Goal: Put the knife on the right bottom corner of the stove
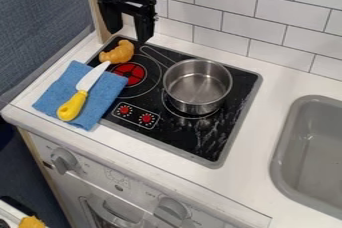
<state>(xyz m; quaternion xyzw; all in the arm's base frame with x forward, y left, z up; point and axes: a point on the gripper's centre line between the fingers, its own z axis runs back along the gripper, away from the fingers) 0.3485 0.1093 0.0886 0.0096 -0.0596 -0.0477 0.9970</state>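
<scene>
The yellow-handled knife lies across the blue cloth. By the toy croissant, the gripper hangs empty, fingers well apart; it should align across the handle, grip firmly and lift clear of the saucepan.

Toy croissant near blue cloth. Metal pot upright. Grey sink set into white desk.

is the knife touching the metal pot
Apart. The camera view shows the knife lying on the blue cloth, with the red burner between it and the pot.
</scene>
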